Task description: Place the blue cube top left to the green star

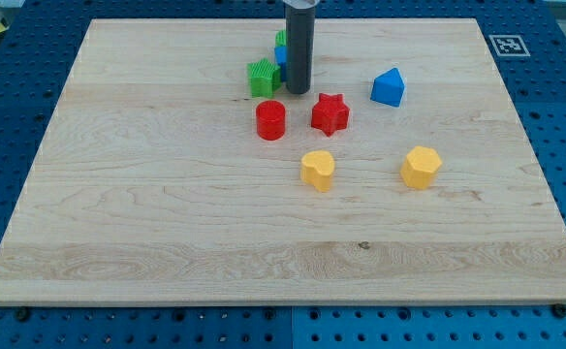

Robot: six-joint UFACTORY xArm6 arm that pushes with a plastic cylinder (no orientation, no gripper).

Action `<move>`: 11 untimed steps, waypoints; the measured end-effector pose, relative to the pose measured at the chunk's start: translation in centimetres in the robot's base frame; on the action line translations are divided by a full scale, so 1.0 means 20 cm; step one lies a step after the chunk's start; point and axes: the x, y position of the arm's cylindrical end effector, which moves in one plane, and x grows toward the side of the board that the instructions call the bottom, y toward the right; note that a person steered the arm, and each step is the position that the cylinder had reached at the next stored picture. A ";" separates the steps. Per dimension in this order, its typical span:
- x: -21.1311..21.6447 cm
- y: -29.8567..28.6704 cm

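Observation:
The green star (262, 78) lies near the top middle of the wooden board (147, 213). A blue block (280, 55), probably the blue cube, sits just above and right of the star and is mostly hidden behind the rod. My tip (298, 92) rests on the board just right of the green star, below the blue block. Whether the rod touches either one cannot be told.
A second green block (280, 39) peeks out above the blue one. A blue pointed block (388, 87) lies to the right. A red cylinder (271, 119) and a red star (330, 113) lie below the tip. Two yellow blocks (317, 169) (421, 167) lie lower.

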 end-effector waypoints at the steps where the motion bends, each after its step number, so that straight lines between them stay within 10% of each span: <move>1: -0.03 0.03; 11: -0.28 -0.18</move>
